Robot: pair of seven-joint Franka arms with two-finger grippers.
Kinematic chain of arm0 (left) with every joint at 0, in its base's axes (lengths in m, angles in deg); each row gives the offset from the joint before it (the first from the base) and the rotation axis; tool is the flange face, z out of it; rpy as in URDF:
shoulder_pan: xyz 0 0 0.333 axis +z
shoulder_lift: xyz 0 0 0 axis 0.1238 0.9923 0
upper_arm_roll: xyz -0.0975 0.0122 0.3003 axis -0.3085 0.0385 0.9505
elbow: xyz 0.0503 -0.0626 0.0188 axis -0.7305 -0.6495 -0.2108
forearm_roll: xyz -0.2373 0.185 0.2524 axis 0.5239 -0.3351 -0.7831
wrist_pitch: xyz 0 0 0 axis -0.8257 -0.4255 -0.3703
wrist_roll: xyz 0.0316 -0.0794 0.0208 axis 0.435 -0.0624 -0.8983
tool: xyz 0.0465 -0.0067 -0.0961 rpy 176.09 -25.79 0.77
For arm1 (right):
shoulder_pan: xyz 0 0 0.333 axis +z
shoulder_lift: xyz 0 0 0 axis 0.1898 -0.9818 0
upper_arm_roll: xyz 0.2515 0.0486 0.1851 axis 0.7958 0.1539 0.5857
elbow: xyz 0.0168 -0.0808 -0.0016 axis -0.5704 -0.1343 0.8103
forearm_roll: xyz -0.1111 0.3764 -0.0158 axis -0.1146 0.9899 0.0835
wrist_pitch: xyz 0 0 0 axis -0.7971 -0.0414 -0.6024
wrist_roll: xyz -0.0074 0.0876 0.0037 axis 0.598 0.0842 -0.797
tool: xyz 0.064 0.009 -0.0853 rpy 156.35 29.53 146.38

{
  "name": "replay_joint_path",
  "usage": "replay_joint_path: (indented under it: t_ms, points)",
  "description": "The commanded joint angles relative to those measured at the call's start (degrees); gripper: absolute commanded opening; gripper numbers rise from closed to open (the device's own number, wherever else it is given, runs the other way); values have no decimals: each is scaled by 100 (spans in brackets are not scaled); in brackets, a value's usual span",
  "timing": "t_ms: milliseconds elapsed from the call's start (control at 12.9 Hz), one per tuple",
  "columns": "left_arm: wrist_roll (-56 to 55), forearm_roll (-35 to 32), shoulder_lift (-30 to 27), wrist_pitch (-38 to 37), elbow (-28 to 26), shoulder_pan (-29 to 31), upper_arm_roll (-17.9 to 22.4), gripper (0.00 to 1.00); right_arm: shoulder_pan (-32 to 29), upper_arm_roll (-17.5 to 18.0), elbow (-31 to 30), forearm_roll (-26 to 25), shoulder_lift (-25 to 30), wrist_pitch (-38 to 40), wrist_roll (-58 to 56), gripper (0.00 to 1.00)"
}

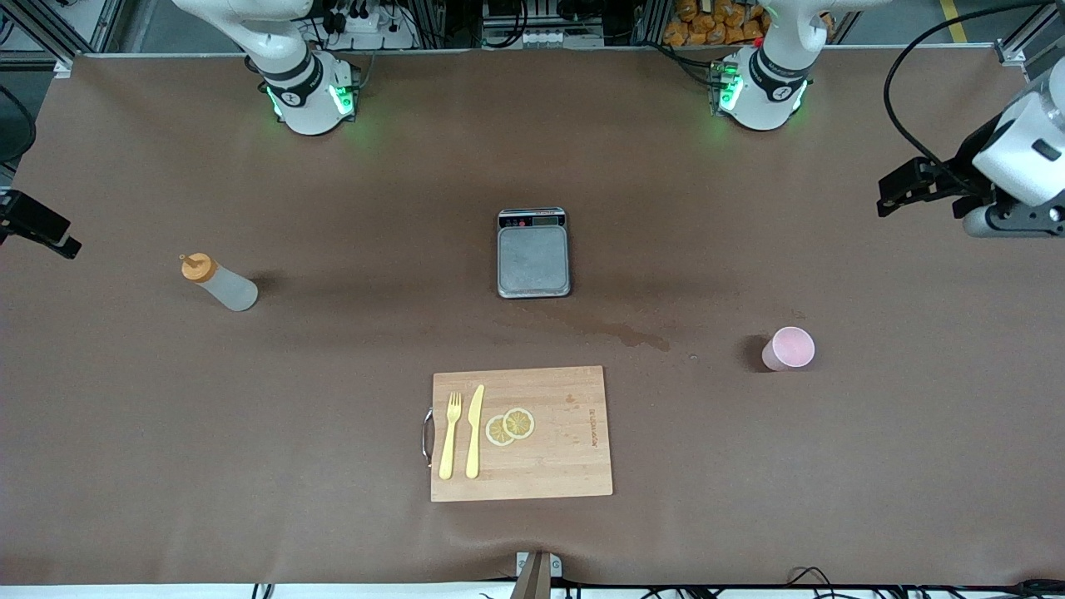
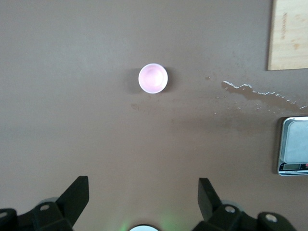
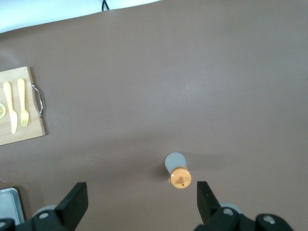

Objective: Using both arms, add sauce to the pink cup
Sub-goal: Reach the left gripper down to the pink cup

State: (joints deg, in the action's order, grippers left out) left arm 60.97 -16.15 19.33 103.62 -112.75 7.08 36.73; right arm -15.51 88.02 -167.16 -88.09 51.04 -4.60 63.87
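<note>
The sauce bottle [image 1: 218, 283], whitish with an orange cap, stands upright on the brown table toward the right arm's end. The pink cup [image 1: 789, 348] stands upright toward the left arm's end, a little nearer to the front camera. My left gripper [image 1: 903, 190] hangs high over the table at its end, open and empty; in the left wrist view [image 2: 143, 192] the cup [image 2: 153, 78] lies well ahead of its fingers. My right gripper [image 1: 50, 233] hangs high at the other end, open and empty; in the right wrist view [image 3: 142, 197] the bottle [image 3: 178, 172] shows between its fingers, far below.
A grey kitchen scale [image 1: 533, 254] sits mid-table. A wooden cutting board [image 1: 566, 449] with a yellow fork, a knife and two lemon slices lies nearer to the front camera. A wet stain [image 1: 624, 333] marks the cloth between the scale and the cup.
</note>
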Motion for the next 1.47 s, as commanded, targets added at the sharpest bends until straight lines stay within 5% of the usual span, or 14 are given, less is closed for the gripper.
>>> replay_joint_path:
  t_ms: [0,695,927,1391]
  points:
    - [-53,-76,45,650,-566,90,-27,100,-229,36,-63,13,-110,-47,-59,100]
    - [-510,-119,167,3163,-2440,187,-71,100,-870,36,-90,136,-805,23,90,100]
    - [-518,-251,641,3649,-2415,178,-71,100,-1116,36,-90,293,-1024,417,966,100]
    - [-466,-322,1757,5002,-2406,476,-36,100,-1915,36,-72,1374,-1718,858,1725,100]
